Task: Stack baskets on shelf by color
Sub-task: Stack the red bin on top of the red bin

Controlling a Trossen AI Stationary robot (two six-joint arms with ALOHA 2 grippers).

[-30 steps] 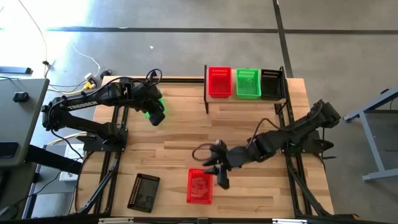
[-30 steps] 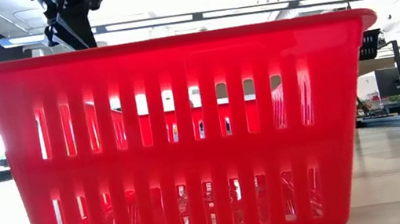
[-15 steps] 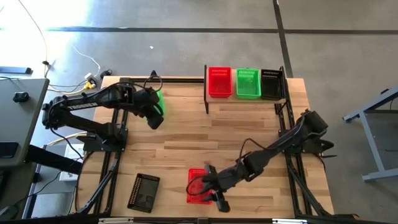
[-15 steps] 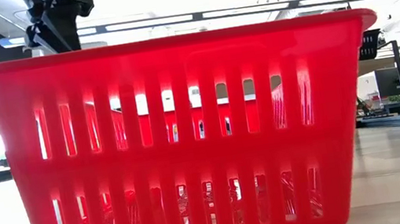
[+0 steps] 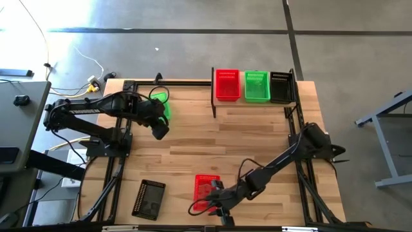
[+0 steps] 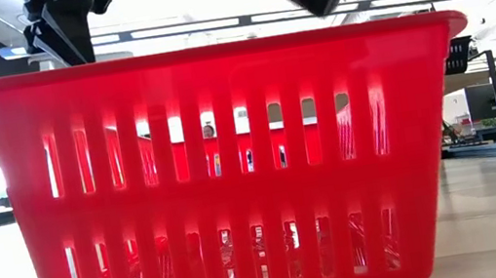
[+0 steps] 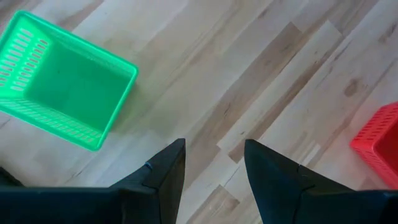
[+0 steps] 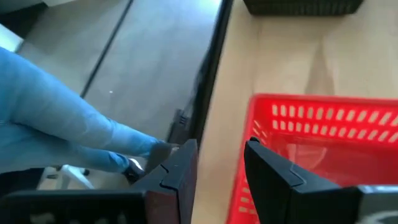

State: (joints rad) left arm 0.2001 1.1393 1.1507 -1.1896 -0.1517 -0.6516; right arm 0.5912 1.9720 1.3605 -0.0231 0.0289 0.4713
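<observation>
At the table's near edge, a red basket (image 5: 206, 191) (slotted walls) — right pincer (image 5: 219, 207) part open above its rim.

The floor (image 5: 193, 38) around the wooden table (image 5: 193, 138) is gray with dark lines across it. Yellow and white cables (image 5: 90, 71) lie near the table's far left corner. A gray desk (image 5: 19, 122) stands beside the left edge. Long ceiling lights (image 6: 240, 20) shine.

No readable text, label, brand, number or sign in any view except the white lettering on the left arm. Baskets, shelf, table: no legible marking.
</observation>
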